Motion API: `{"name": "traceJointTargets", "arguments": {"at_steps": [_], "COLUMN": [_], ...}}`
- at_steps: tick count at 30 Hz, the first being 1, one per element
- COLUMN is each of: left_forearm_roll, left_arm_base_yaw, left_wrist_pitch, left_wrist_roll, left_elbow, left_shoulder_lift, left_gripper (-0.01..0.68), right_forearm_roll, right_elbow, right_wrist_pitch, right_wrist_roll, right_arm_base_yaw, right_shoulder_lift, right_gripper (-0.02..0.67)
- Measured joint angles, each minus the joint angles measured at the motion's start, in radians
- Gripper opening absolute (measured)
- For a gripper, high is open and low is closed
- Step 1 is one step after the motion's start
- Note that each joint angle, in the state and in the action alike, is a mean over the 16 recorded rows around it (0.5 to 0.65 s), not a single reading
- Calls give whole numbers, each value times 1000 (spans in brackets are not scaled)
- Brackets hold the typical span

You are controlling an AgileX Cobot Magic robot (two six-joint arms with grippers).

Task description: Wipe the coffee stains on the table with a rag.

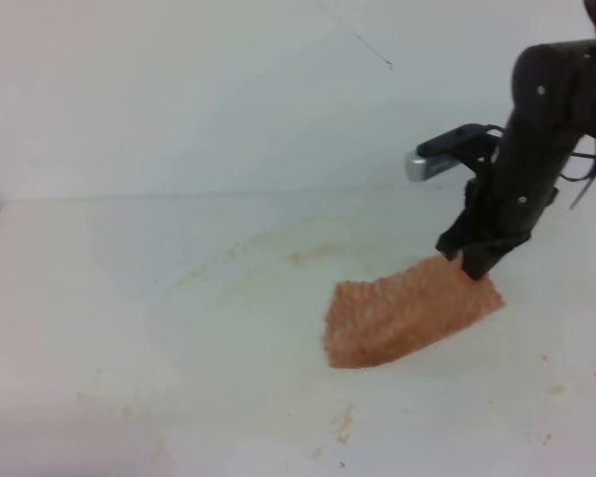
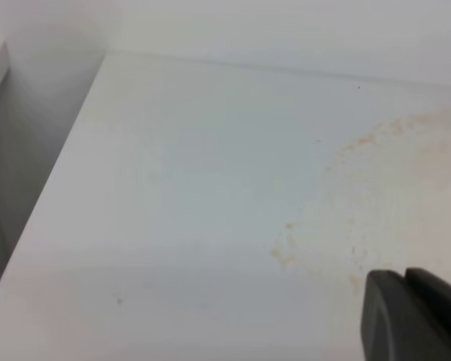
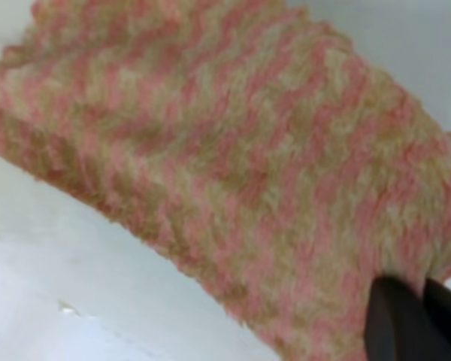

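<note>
The orange-pink rag [image 1: 407,313] lies spread on the white table [image 1: 129,298], right of centre. My right gripper [image 1: 472,266] is shut on the rag's far right corner, tips down at the table. In the right wrist view the rag [image 3: 233,165] fills the frame, with the fingertips [image 3: 406,323] pinched on its edge. Of the coffee stains I see only pale tan smears [image 1: 298,256] behind the rag and specks [image 1: 343,422] in front; no puddle shows. The left gripper is out of the high view. In its wrist view its fingers [image 2: 391,323] sit together above smears [image 2: 286,252].
A white wall rises behind the table's back edge [image 1: 228,194]. The table's left edge [image 2: 52,180] drops to a shadowed gap. A silver wrist camera [image 1: 432,159] sticks out left of the right arm. Faint specks dot the front right [image 1: 556,390].
</note>
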Motion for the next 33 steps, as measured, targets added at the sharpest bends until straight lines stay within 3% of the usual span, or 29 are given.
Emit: {"name": "traceJointTargets", "arguments": {"at_steps": [15, 27, 33], "left_forearm_roll": [0, 0, 0], "left_arm_base_yaw": [0, 0, 0], "left_wrist_pitch": [0, 0, 0], "left_wrist_roll": [0, 0, 0], "left_elbow": [0, 0, 0], "left_shoulder_lift": [0, 0, 0], "left_gripper": [1, 1, 1], "right_forearm_roll": [2, 158, 255], "right_elbow": [432, 472, 472], "right_wrist_pitch": [-368, -431, -445], "right_wrist_roll": [6, -104, -171], "right_arm_base_yaw": [-61, -61, -61], "right_shoulder_lift": [-200, -226, -227], "right_gripper": [12, 26, 125]}}
